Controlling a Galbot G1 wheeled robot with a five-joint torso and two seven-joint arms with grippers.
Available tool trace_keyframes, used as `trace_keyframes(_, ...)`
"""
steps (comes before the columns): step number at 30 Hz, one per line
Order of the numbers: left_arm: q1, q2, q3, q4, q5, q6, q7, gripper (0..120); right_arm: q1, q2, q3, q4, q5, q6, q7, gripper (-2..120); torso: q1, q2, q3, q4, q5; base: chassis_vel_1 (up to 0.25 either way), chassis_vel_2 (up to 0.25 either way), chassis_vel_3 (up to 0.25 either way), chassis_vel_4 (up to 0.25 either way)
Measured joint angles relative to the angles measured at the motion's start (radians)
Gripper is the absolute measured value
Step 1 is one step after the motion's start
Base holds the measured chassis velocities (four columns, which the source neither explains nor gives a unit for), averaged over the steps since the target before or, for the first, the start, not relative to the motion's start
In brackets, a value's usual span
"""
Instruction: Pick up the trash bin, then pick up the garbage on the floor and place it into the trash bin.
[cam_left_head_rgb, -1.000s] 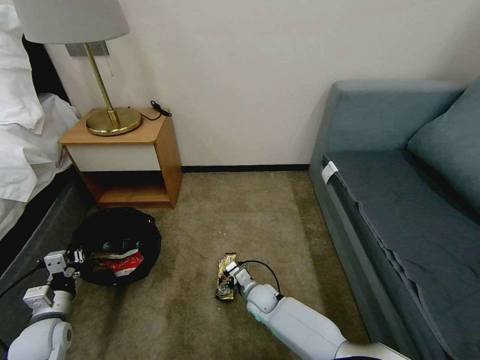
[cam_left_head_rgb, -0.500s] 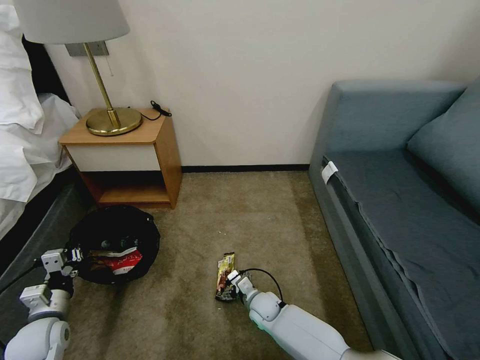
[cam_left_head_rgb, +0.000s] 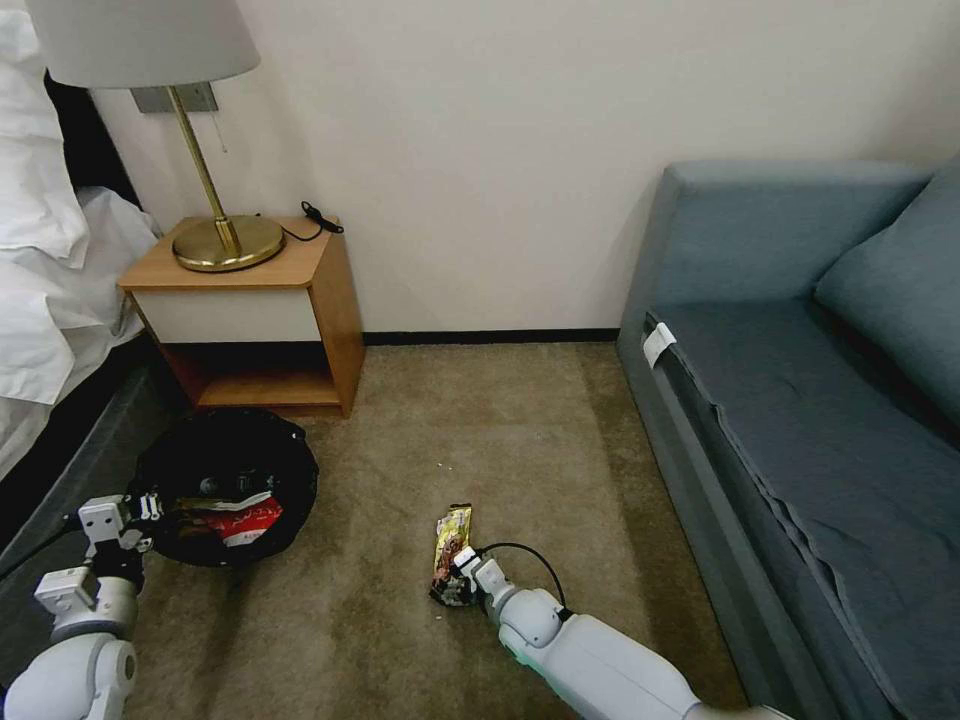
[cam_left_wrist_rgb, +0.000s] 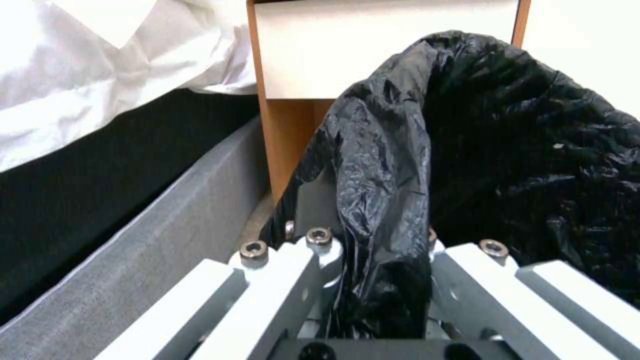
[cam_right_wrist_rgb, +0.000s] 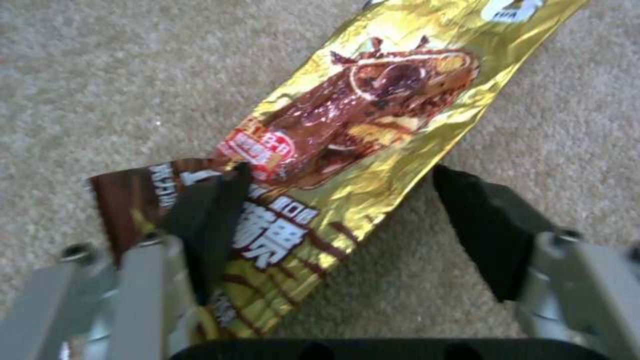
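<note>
The trash bin (cam_left_head_rgb: 225, 470), lined with a black bag (cam_left_wrist_rgb: 507, 150), is at the left just in front of the nightstand. A red-and-white carton (cam_left_head_rgb: 245, 522) lies inside it. My left gripper (cam_left_head_rgb: 140, 510) is shut on the bin's bagged rim (cam_left_wrist_rgb: 380, 210). The remaining garbage in view is a gold-brown snack wrapper (cam_left_head_rgb: 451, 535) lying flat on the carpet. My right gripper (cam_left_head_rgb: 458, 580) is low over the wrapper's near end and open. One finger (cam_right_wrist_rgb: 207, 210) rests on the wrapper (cam_right_wrist_rgb: 373, 110) and the other finger (cam_right_wrist_rgb: 493, 225) is over bare carpet beside it.
A wooden nightstand (cam_left_head_rgb: 320, 290) with a brass lamp (cam_left_head_rgb: 215, 240) stands against the wall behind the bin. The bed (cam_left_head_rgb: 50, 300) runs along the left and a blue-grey sofa (cam_left_head_rgb: 800, 400) along the right. Open carpet (cam_left_head_rgb: 480, 420) lies between them.
My right gripper has slid toward me along the wrapper and come lower over its near end. The left gripper and the bin have risen slightly.
</note>
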Motion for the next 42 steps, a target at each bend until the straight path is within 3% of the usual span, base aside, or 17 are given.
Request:
trace_keyframes(2, 0.002, -0.001, 0.0, -0.001, 0.0, 0.0, 0.0, 4, 0.0, -0.001, -0.002, 0.003, 0.003, 0.001, 0.0, 61, 0.0, 0.0, 0.0, 0.0001, 0.0, 0.0, 0.0, 0.0, 0.0)
trace_keyframes(5, 0.003, -0.001, -0.001, -0.003, 0.0, 0.0, 0.0, 4, 0.001, -0.001, -0.003, 0.004, 0.004, 0.002, 0.0, 54, 0.0, 0.0, 0.0, 0.0, 0.0, 0.0, 0.0, 0.0, 0.0)
trace_keyframes(10, 0.006, 0.002, -0.007, -0.007, -0.005, 0.0, 0.0, 4, 0.01, -0.003, 0.002, 0.009, 0.007, 0.004, 0.0, 30, 0.0, 0.0, 0.0, -0.0001, -0.0002, 0.0, 0.0, 0.0, 0.0)
trace_keyframes(14, 0.008, 0.004, -0.01, -0.007, -0.006, -0.001, 0.003, 4, 0.015, -0.003, 0.007, 0.009, 0.007, 0.006, 0.001, 22, 0.0, 0.0, 0.0, 0.0, -0.0002, 0.0, 0.0, 0.0, 0.0)
trace_keyframes(19, 0.015, -0.003, -0.011, 0.002, -0.004, -0.013, 0.008, 4, 0.027, -0.002, 0.048, 0.021, 0.002, 0.009, 0.001, 0, 0.0, 0.0, 0.0, 0.0, -0.0002, 0.0, 0.0, 0.0, 0.0)
trace_keyframes(34, 0.007, -0.021, 0.023, 0.027, 0.009, -0.033, 0.014, 4, 0.079, -0.018, 0.156, 0.099, 0.01, 0.009, 0.008, 0, 0.0, 0.0, 0.0, -0.0001, -0.0001, 0.0, 0.0, 0.0, 0.0)
trace_keyframes(42, 0.003, -0.019, 0.036, 0.024, 0.006, -0.033, 0.016, 4, 0.142, -0.055, 0.148, 0.374, 0.159, -0.062, 0.054, 0, 0.0, 0.0, 0.0, 0.0, -0.0001, 0.0, 0.0, 0.0, 0.0)
